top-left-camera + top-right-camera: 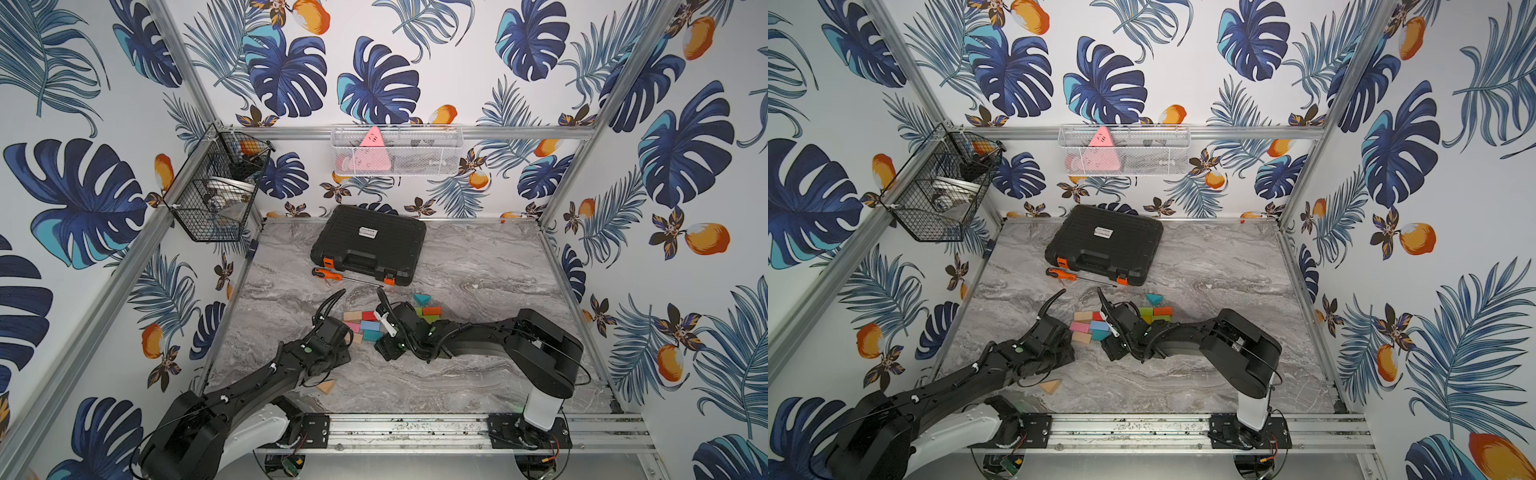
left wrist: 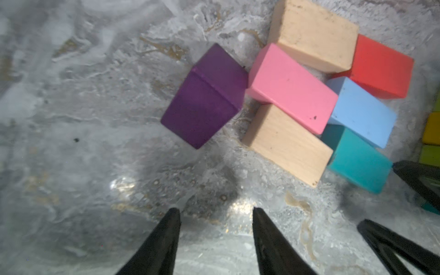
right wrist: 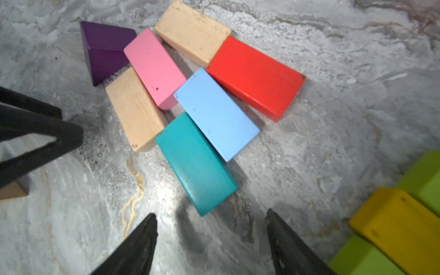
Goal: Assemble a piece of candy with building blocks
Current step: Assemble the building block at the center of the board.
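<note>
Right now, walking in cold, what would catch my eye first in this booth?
Probably the huddle of bright wooden blocks in the middle of the grey table, pink, red, blue, teal and purple, with the left arm and right arm bent over it from either side. Behind them lies a shut black case with an orange-handled screwdriver along its front edge. A pink triangle sits in the white wire basket on the back wall.

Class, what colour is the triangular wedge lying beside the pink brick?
The wedge is purple, shown best in the right wrist view.
</note>
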Robot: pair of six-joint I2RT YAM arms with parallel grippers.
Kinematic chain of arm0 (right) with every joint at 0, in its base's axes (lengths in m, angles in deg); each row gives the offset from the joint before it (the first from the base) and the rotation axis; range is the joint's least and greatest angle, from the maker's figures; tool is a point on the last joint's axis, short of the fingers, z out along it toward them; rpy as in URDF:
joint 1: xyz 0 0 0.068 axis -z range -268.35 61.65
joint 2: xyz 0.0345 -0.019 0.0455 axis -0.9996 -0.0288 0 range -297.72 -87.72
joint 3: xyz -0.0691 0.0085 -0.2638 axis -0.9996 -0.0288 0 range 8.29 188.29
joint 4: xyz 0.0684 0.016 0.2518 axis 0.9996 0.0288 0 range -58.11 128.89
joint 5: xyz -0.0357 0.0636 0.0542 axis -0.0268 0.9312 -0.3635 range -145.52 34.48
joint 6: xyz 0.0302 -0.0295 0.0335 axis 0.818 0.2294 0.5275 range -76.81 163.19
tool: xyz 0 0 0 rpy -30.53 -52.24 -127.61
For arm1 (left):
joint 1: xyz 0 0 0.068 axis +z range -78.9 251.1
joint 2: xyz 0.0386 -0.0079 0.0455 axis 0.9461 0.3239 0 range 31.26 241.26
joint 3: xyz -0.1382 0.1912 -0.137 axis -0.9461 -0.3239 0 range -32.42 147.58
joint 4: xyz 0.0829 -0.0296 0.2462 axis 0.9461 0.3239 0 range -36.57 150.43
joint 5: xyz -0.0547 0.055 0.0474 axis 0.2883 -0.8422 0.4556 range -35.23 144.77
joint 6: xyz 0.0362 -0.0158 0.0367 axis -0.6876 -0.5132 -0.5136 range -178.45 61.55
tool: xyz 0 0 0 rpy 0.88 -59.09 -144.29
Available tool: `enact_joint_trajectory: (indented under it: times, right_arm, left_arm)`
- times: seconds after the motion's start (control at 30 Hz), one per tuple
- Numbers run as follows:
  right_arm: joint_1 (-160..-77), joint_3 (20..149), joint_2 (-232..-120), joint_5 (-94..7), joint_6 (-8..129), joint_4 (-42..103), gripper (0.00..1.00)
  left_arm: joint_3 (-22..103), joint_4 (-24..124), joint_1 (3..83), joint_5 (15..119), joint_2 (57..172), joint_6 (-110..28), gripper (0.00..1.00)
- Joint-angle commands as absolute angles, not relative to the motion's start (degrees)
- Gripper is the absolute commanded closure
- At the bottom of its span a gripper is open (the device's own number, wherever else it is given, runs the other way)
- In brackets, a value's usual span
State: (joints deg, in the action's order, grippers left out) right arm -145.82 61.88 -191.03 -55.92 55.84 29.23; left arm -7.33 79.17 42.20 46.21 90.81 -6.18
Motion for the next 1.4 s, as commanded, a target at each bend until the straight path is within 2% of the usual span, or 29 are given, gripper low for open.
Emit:
enact_joint_trajectory:
  times: [0.0, 0.1, 0.23, 0.37, 0.43, 0.6, 0.87, 1.17, 1.37]
  right_arm:
    - [-145.8, 61.7, -189.5, -55.0, 55.2, 31.4, 0.25]
    - [-145.9, 61.0, -187.9, -55.0, 55.5, 30.5, 0.25]
    - [-145.7, 60.2, -186.6, -56.0, 55.6, 29.5, 0.27]
    - [-145.3, 60.7, -186.5, -57.1, 56.2, 30.2, 0.33]
    - [-145.2, 60.4, -186.5, -56.4, 56.2, 30.0, 0.35]
    - [-145.0, 60.1, -187.1, -56.6, 56.4, 30.2, 0.35]
    - [-145.0, 59.5, -188.5, -55.5, 57.0, 29.5, 0.34]
    - [-145.0, 59.9, -188.5, -55.6, 56.7, 30.0, 0.34]
    - [-144.9, 60.0, -188.5, -55.6, 56.6, 30.4, 0.34]
  left_arm:
    - [-4.6, 84.3, 43.5, 44.5, 90.1, -9.4, 0.45]
    - [-1.8, 85.0, 44.7, 45.3, 89.9, -11.2, 0.46]
    - [1.2, 83.8, 46.4, 44.8, 90.7, -13.7, 0.57]
    - [3.0, 79.1, 49.4, 48.9, 95.9, -15.7, 0.69]
    - [3.6, 76.7, 50.8, 51.0, 98.8, -16.4, 0.71]
    - [3.8, 70.7, 54.1, 54.0, 104.3, -17.1, 0.71]
    - [2.8, 64.8, 56.3, 56.0, 106.1, -17.2, 0.70]
    - [3.3, 69.3, 56.8, 51.9, 105.0, -17.2, 0.69]
    - [4.6, 75.9, 56.8, 45.0, 103.5, -16.4, 0.67]
